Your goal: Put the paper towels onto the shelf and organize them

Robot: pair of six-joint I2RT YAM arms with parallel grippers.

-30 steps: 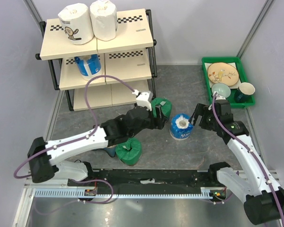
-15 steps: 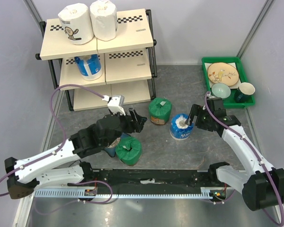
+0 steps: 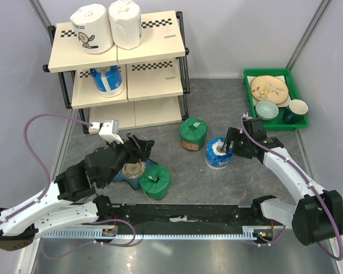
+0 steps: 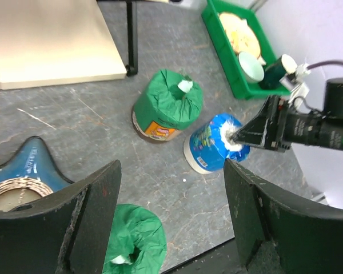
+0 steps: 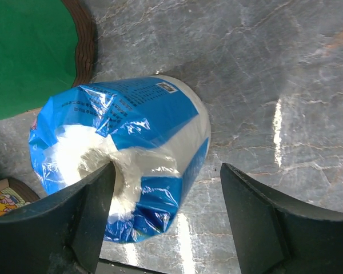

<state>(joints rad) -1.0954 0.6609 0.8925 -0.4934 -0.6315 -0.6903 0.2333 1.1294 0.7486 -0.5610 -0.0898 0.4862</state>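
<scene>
Two white paper towels [image 3: 91, 28] [image 3: 126, 23] stand on the top board of the shelf [image 3: 154, 45]. A blue roll [image 3: 107, 80] is on its middle tier. On the floor stand a green roll [image 3: 193, 134] [image 4: 167, 107], a blue roll [image 3: 219, 153] [image 4: 214, 142] [image 5: 126, 154] and another green roll [image 3: 155, 181] [image 4: 134, 245]. My left gripper [image 3: 138, 145] [image 4: 171, 188] is open and empty, above the near green roll. My right gripper [image 3: 231, 147] [image 5: 166, 177] is open at the blue floor roll, one finger at its white core end, the other outside its wall.
A blue star-shaped dish [image 3: 128, 171] [image 4: 17, 177] lies beside the near green roll, under my left arm. A green tray [image 3: 248, 77] [image 4: 217, 34] of dishes sits at the far right. The shelf's lower board [image 4: 51, 40] is at the left wrist view's top left.
My left gripper has drawn back left and up, away from the far green roll, which stays on the floor. My right gripper has edged closer to the blue roll.
</scene>
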